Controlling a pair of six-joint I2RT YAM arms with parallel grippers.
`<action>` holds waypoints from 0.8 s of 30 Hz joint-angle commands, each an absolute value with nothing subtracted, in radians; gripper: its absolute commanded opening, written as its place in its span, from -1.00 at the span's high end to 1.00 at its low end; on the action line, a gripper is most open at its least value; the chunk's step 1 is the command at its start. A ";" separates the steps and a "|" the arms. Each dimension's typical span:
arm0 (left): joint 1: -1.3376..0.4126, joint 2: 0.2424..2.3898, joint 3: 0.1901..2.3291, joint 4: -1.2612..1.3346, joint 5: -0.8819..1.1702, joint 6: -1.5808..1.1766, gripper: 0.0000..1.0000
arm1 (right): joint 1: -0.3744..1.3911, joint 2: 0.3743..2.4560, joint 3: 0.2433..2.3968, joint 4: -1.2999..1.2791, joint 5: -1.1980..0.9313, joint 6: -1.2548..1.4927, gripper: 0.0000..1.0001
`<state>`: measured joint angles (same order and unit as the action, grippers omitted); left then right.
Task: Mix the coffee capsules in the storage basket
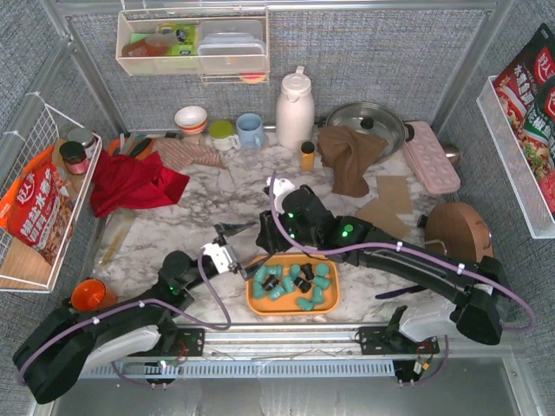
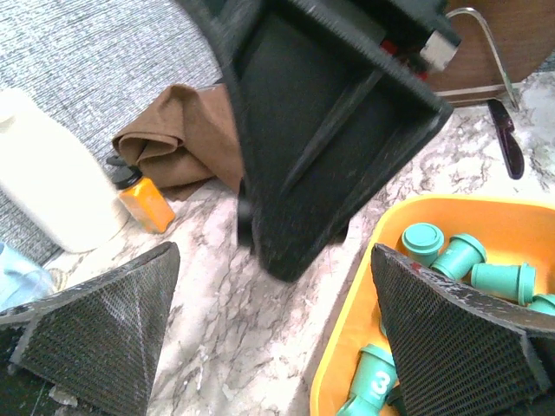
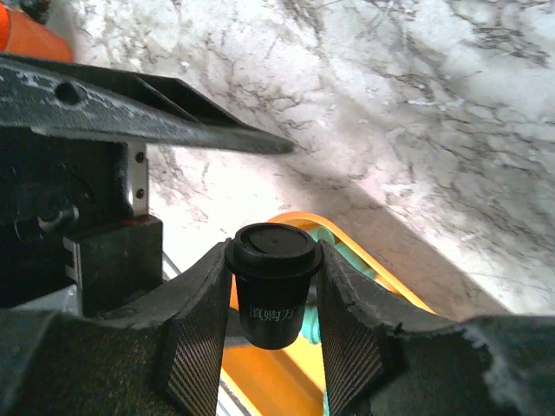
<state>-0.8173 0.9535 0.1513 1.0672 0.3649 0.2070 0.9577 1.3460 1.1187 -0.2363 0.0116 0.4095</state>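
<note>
Mixing looked partway done — the right gripper [image 3: 273, 290] clasped a black capsule [image 3: 274, 256] over the tray [image 1: 257, 305], the left gripper [image 2: 273, 286] gaped empty beside it — the other capsules [image 1: 321, 282] awaited stirring.

we see the basket [image 2: 345, 364] cut off by the right and bottom edges of the left wrist view, a finger [image 2: 460, 347] covering some capsules [image 2: 457, 256], the right arm [image 2: 329, 113] blurred, the black capsule [image 3: 274, 260] half hidden between pads [image 3: 195, 347], we cannot read its print

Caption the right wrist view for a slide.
Right end effector grips a black coffee capsule above the orange storage basket.
</note>
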 commanded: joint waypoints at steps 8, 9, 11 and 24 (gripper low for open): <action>-0.818 0.723 0.143 0.822 -0.130 0.035 -0.98 | 0.958 1.210 1.082 -0.409 0.276 0.266 0.26; -0.818 0.688 0.175 0.756 -0.221 0.007 -0.98 | 0.958 1.197 1.074 -0.413 0.281 0.256 0.26; -0.818 0.641 0.235 0.570 -0.380 -0.046 -0.98 | 0.959 1.176 1.054 -0.414 0.279 0.244 0.26; -0.819 0.535 0.630 -0.122 -0.511 -0.060 -0.98 | 1.016 1.101 0.887 -0.443 0.193 0.209 0.26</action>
